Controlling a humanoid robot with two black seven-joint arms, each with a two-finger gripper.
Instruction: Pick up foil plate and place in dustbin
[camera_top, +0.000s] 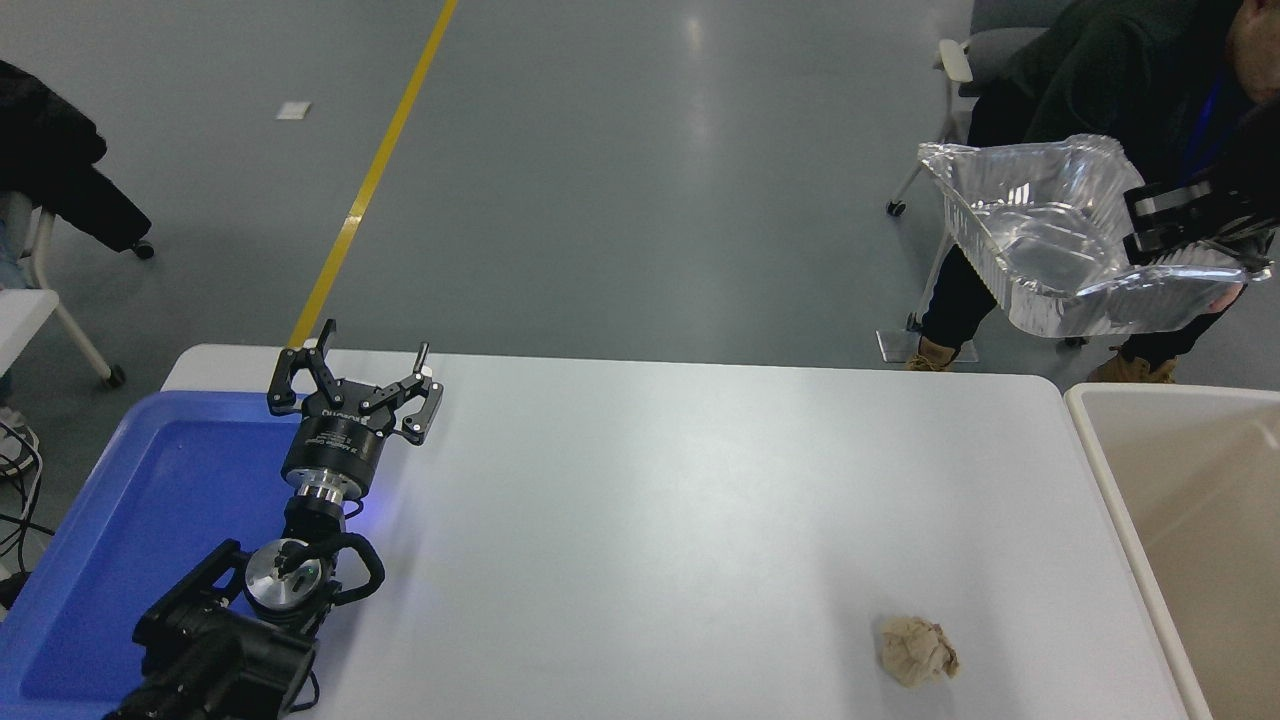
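The foil plate (1050, 245) hangs in the air near the picture's upper right, well above the white table (650, 520) and past its far right corner, tilted so that its shiny ridged inside faces the camera. The right gripper (1180, 240) comes in from the right edge and is clamped on the plate's right rim, holding it clear of everything below. The dustbin (1120, 470), a beige bin with a pale thick rim, stands just beside the table's right edge, below and slightly right of the plate; its tan inside shows. A crumpled brown paper ball (918, 651) lies on the table near its front right. Behind the plate a person in dark clothes (1090, 70) sits by a chair. At the lower left the left gripper (355, 385) is parked with its fingers spread, over the edge of a blue tray (150, 510).
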